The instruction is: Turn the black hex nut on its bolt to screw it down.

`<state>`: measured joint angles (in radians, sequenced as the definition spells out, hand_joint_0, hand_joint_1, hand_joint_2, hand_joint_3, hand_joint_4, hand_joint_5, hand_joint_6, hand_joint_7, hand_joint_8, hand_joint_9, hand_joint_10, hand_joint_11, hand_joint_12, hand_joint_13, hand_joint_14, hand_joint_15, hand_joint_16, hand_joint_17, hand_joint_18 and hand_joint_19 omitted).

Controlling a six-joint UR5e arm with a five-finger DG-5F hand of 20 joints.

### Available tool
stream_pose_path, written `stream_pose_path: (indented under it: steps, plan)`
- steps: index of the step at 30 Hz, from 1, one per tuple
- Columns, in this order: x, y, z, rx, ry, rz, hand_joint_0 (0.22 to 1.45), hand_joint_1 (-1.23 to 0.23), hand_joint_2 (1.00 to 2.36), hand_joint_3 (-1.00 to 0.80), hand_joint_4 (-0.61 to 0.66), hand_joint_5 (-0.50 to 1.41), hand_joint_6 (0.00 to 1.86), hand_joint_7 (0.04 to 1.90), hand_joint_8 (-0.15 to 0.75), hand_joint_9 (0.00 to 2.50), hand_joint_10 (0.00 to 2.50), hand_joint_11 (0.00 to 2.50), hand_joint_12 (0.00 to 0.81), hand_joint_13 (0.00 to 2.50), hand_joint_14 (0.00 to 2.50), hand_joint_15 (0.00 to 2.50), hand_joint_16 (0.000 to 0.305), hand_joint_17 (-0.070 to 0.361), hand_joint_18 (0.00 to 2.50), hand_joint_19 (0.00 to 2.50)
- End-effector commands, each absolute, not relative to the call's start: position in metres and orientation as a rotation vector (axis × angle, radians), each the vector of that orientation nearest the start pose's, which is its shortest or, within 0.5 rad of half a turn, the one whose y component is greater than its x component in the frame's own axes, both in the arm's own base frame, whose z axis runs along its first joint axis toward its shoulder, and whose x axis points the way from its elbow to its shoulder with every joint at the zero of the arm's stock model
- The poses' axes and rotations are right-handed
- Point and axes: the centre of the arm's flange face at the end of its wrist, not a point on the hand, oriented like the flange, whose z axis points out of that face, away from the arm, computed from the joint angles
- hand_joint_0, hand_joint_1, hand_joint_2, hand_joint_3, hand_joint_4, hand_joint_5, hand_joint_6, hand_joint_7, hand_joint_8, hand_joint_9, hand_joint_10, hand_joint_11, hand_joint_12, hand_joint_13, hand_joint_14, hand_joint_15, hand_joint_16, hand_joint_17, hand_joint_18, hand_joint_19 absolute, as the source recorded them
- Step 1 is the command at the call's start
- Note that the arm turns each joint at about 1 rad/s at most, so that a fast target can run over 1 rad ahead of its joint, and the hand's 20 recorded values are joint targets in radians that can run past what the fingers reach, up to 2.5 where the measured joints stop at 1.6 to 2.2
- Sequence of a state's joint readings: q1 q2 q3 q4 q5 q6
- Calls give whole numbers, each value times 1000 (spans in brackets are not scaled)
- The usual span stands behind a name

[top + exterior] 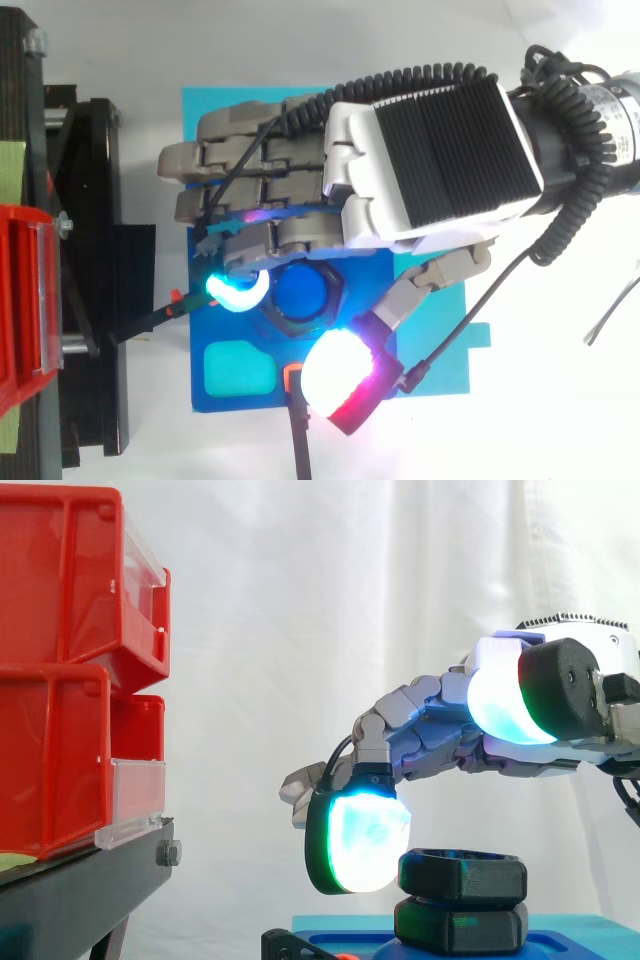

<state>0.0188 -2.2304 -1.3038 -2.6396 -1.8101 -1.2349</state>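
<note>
- At the left edge of the side view, 2 stacked red plastic bins [60, 680] sit on a black metal stand [80, 890], well apart from the work.
- Lower centre, a dark blue base plate [232, 325] lies on a cyan sheet [440, 340].
- A glowing cyan-white fingertip pad [365, 840] hangs bent down and seems to touch the left flank of the nut.
- Just right of that pad is the black plastic hex nut [462, 873]. It is threaded on an upright blue bolt [303, 288] and sits above a second black hex piece [460, 927], with a thin gap between them.
- From above, the white-and-red thumb pad [340, 385] lies toward the lower right of the nut. The side view suggests it is raised clear of the nut.
- The grey robot hand [430, 150] reaches in from the right. It is released, its other fingers stretched out, and nothing is gripped.
- The bolt's axis is vertical and the nut lies between finger and thumb. The turn likely depends on the thumb dropping to the opposite flank.
</note>
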Motion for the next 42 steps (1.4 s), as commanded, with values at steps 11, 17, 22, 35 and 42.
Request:
stream_pose_path:
  steps: [11, 17, 22, 35, 42]
  plan:
    - [729, -108, 260, 35, 1480, 462, 445, -170, 1000, -500, 270, -213, 788, 935, 290, 485, 10, 332, 340, 330, 0, 32, 55, 124, 307, 201]
    - [731, -108, 261, 32, 1468, 461, 445, -173, 1000, -500, 273, -211, 786, 930, 289, 490, 10, 335, 339, 330, 0, 32, 55, 124, 309, 199]
    - [734, -103, 265, 22, 1436, 468, 446, -174, 1000, -500, 274, -211, 784, 934, 291, 489, 12, 332, 338, 330, 0, 39, 55, 124, 311, 200]
    - [739, -84, 270, -15, 1401, 492, 446, -174, 1000, -500, 284, -203, 755, 968, 289, 491, 10, 339, 339, 331, 0, 40, 55, 124, 313, 201]
    - [740, -63, 267, -28, 1426, 514, 447, -174, 1000, -500, 290, -196, 724, 993, 291, 495, 10, 328, 339, 331, 0, 37, 55, 124, 311, 201]
